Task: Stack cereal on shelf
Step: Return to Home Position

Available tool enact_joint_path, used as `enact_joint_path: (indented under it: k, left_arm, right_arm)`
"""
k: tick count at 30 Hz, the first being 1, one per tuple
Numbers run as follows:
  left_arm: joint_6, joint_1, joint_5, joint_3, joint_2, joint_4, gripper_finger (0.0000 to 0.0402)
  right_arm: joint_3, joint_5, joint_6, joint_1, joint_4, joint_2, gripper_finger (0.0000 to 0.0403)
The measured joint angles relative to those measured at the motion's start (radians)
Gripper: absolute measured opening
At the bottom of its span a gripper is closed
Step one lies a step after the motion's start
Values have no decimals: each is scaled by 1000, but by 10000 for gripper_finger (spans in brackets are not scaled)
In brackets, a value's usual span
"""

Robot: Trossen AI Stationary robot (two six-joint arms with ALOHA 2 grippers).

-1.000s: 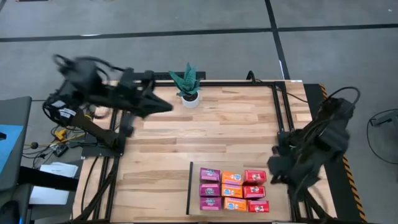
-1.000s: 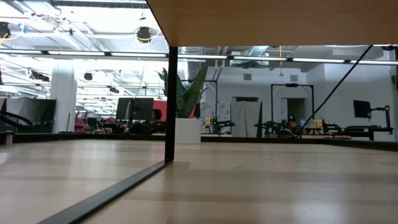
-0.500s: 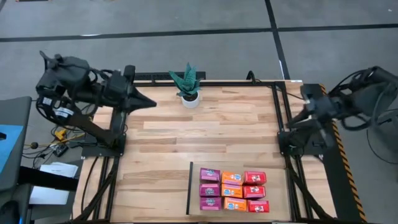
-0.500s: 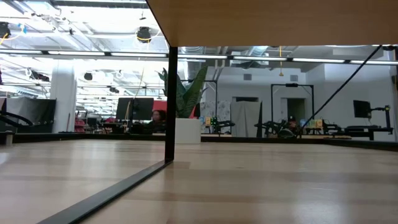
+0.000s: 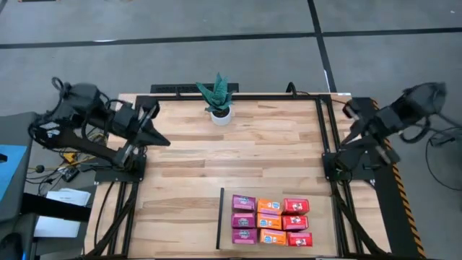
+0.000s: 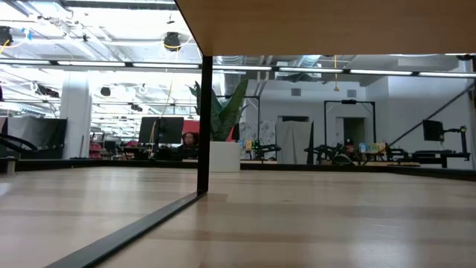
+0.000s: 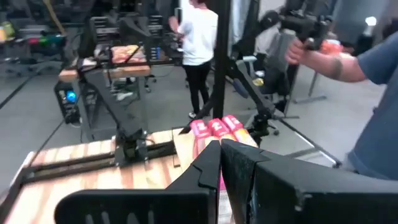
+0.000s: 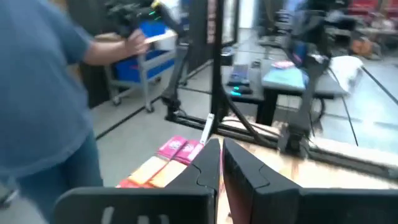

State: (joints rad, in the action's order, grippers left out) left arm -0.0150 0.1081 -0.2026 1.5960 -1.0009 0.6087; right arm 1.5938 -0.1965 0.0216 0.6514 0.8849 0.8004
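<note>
Nine small cereal boxes [image 5: 271,220], magenta, orange and red, lie in three rows on the light wood shelf panel [image 5: 267,195] at the table's near right. A black strip [image 5: 219,217] runs along the panel's left side. The boxes also show in the left wrist view [image 7: 214,127] and the right wrist view [image 8: 168,155]. My left gripper [image 5: 166,141] is shut and empty over the table's left edge. My right gripper [image 5: 349,108] is shut and empty over the table's right edge, about midway along it. Both are far from the boxes.
A potted green plant [image 5: 219,101] stands at the middle of the far edge and shows in the low view [image 6: 222,126]. Black frame rails [image 5: 325,137] run along the table's sides. A person in a blue shirt [image 7: 373,99] stands near the table, and another in white [image 7: 199,43] farther off.
My left gripper has drawn back toward the table's left edge and a little toward the near side. My right arm has swung up from beside the boxes toward the far right corner and folded back. The boxes have not moved.
</note>
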Motion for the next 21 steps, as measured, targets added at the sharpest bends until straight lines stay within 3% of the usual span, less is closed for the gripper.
enact_joint_path:
  k: [5,11,16,21]
  left_arm:
    - [-97,1,80,-383,241,-212,0]
    - [-217,0,148,-738,473,-408,0]
    - [-231,0,69,-940,621,-580,0]
    - [-261,0,84,-1053,750,-599,0]
  right_arm:
    - [-321,20,30,-48,-263,-142,45]
    - [-620,45,111,-80,-526,-327,43]
    - [-819,50,194,-103,-611,-462,45]
    - [-992,38,236,-138,-740,-605,44]
